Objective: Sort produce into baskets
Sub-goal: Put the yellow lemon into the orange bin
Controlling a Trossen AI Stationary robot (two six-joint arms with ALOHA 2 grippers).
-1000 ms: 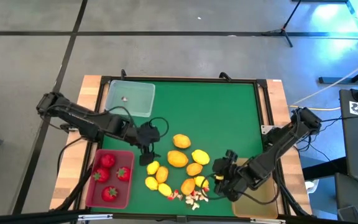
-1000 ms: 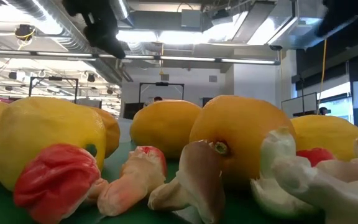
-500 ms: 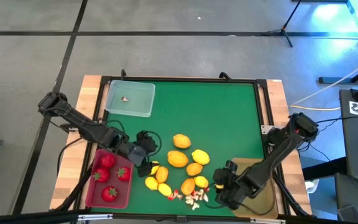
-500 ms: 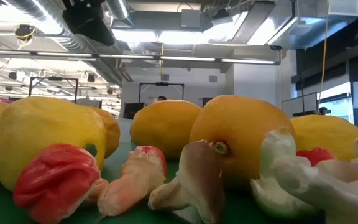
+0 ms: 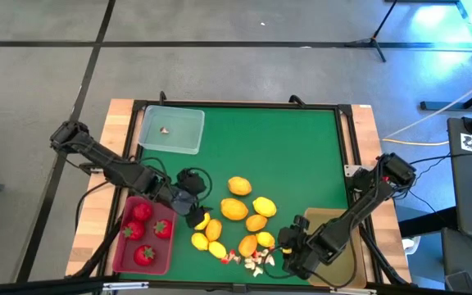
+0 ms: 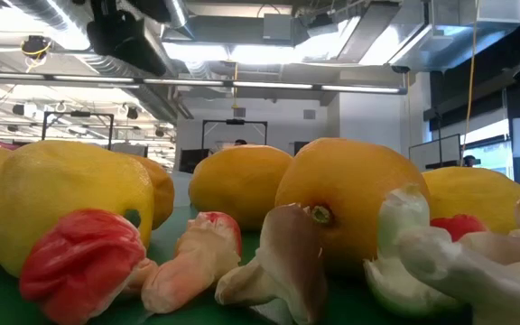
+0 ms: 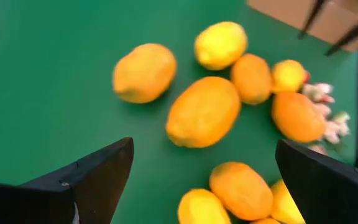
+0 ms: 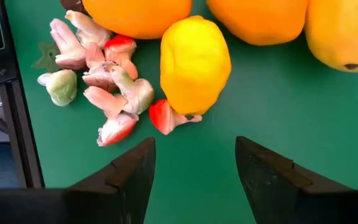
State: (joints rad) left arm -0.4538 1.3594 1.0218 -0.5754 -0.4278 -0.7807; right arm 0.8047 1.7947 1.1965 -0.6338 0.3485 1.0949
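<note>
While the lemons are still heaped on the mat, two approaches are under way.
Step in hand: reaching for produce; nothing is held by either arm.
Left gripper: jaws spread wide and empty, hung over the left edge of the lemon cluster, just beside the pinkish-red basket.
Right gripper: fingers parted and empty, low at the near right of the pile, aimed at a yellow lemon and the small white-and-red bits beside it.
Tomatoes: four are seen lying in the pinkish-red basket, so that sort is judged done.
Lemons: yellow and orange ones are clustered near the middle of the green mat, toward its near edge; none are binned.
Tan-yellow basket: at the near right corner, largely covered by the right arm; its contents cannot be told.
Clear basket: at the far left, with one tiny piece inside.
Next move: a single lemon is to be straddled and closed on without neighbours being nudged; it is then judged to go to the tan-yellow basket.
Bits: a finer pinch is likely needed, with the clear basket as the presumed target.
</note>
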